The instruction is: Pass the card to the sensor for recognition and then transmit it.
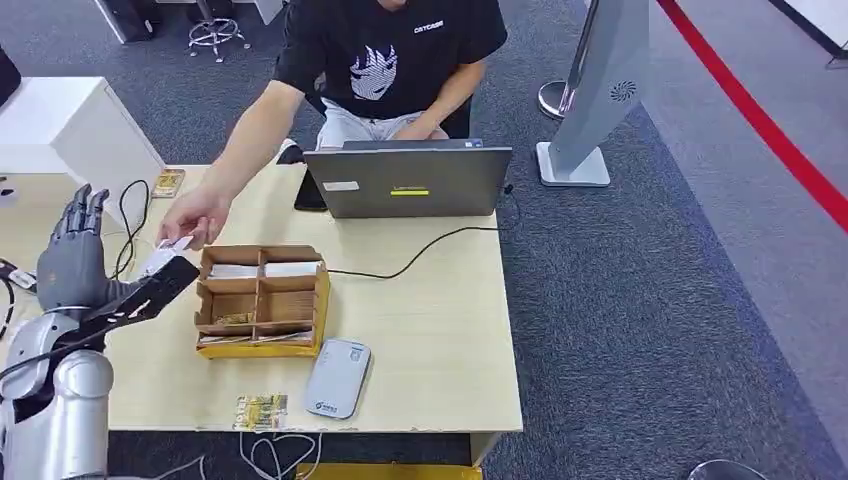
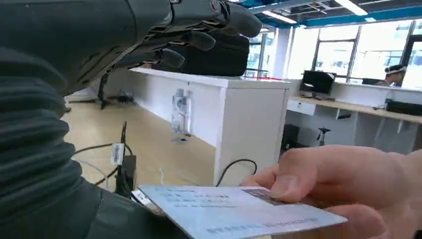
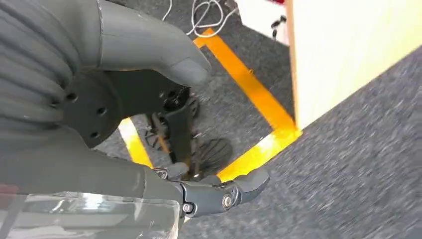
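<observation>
Item: pale rectangular plastic card (image 2: 234,211), held flat beside the brown cardboard divided box (image 1: 262,297), long axis running from the person's hand (image 1: 195,218) toward the left hand (image 1: 75,250). Left hand was spread, empty (right hand (image 3: 149,99) hung loosely open). Handover pending; grey sensor (image 1: 337,378) pass remained.

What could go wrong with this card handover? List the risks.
1. The person's hand pinches one end of the card while the left hand has its fingers raised off it; a release now could drop it.
2. Cables lie on the table beside the left hand and might snag it.
</observation>
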`<act>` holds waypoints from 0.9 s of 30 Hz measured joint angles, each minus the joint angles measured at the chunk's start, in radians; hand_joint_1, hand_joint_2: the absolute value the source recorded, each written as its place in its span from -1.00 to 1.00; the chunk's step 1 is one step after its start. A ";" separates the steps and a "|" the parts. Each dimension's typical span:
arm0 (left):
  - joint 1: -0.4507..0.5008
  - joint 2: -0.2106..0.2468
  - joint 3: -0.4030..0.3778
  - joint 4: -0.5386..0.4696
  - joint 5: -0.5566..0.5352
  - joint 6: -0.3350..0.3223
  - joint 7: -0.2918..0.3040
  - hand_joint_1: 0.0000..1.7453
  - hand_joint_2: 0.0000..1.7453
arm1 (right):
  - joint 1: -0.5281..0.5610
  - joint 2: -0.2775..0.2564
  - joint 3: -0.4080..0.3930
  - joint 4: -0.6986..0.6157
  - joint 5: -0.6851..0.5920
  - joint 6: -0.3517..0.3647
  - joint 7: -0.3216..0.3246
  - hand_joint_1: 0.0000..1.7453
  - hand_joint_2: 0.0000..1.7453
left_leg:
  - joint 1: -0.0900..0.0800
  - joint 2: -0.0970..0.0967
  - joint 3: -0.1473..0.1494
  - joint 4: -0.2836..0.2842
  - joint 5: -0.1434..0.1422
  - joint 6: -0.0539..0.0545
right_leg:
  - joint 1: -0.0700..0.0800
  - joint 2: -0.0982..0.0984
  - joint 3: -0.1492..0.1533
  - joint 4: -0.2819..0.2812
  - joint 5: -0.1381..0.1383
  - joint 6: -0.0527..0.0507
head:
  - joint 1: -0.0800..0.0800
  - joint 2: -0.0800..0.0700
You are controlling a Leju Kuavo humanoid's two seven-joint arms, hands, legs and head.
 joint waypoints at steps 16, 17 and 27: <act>-0.034 0.147 -0.109 0.076 -0.249 -0.002 0.171 1.00 1.00 | -0.035 0.095 0.394 -0.013 0.124 -0.199 -0.223 -1.00 1.00 | 0.000 0.000 0.000 0.000 0.001 0.000 | 0.000 0.000 0.000 0.001 0.000 0.000 | 0.000 0.000; -0.033 0.157 -0.118 0.076 -0.262 -0.003 0.180 1.00 1.00 | -0.035 0.100 0.425 -0.016 0.125 -0.216 -0.236 -1.00 1.00 | 0.000 0.000 0.000 0.000 0.001 0.000 | 0.000 0.000 0.000 0.001 0.000 0.000 | 0.000 0.000; -0.014 0.198 -0.206 0.019 -0.354 0.002 0.252 1.00 1.00 | -0.036 0.122 0.653 -0.042 0.093 -0.363 -0.335 -1.00 1.00 | 0.000 0.002 0.000 0.000 0.001 -0.001 | 0.000 0.002 -0.001 0.001 0.001 -0.002 | 0.001 0.000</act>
